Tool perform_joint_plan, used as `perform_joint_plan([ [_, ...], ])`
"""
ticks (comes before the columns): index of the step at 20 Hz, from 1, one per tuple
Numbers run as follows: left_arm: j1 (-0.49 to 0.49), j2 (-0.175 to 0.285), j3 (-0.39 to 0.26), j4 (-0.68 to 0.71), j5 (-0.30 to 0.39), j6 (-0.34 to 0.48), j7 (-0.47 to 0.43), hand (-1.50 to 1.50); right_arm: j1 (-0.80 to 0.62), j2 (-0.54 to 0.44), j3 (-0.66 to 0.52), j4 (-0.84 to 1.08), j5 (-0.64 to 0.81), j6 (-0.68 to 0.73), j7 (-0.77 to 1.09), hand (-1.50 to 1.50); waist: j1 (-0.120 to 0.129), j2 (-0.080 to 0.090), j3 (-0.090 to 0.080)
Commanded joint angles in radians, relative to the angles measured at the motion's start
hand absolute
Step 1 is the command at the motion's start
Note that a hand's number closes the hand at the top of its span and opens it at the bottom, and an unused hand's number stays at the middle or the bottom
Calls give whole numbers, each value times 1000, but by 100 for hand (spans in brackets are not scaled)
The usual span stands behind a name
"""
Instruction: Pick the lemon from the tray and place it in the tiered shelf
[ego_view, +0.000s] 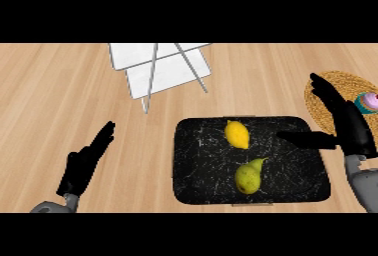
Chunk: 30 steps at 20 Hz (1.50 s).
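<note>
The yellow lemon (236, 134) lies in the upper middle of the black marbled tray (199, 185). A white tiered shelf (164, 67) stands at the back, left of the tray. My right hand (348, 127) is open at the tray's right edge, fingers straight and pointing away, thumb stretched left over the tray toward the lemon without touching it. My left hand (85, 162) rests open on the counter left of the tray, fingers up.
A yellow-green pear (249, 177) lies in the tray below the lemon. At the right edge, a woven round mat (325, 102) holds a pink and teal object (368, 101), partly behind my right hand.
</note>
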Motion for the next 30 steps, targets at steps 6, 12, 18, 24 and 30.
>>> perform_joint_plan([
  [6, -24, -6, 11, -5, -16, -2, 36, 0, -136, -105, 219, -213, 74, 228, 506, -150, 3, -1, -6],
  [12, -27, 0, -5, -37, -23, -19, 49, 0, -306, -199, 393, -184, 347, 365, 806, -150, 39, -2, -8],
  [18, 10, -24, 0, -17, -50, 2, 15, 0, -455, 45, 522, -83, 460, 451, 1050, -150, 24, 2, -2],
  [24, 23, -30, 1, -68, -42, -14, 66, 0, -525, 214, 492, 101, 420, 501, 1082, -150, 20, 2, -1],
  [30, -38, -34, 50, -9, -41, -18, 72, 0, -545, 265, 471, 191, 446, 529, 1121, -150, 0, 2, -2],
])
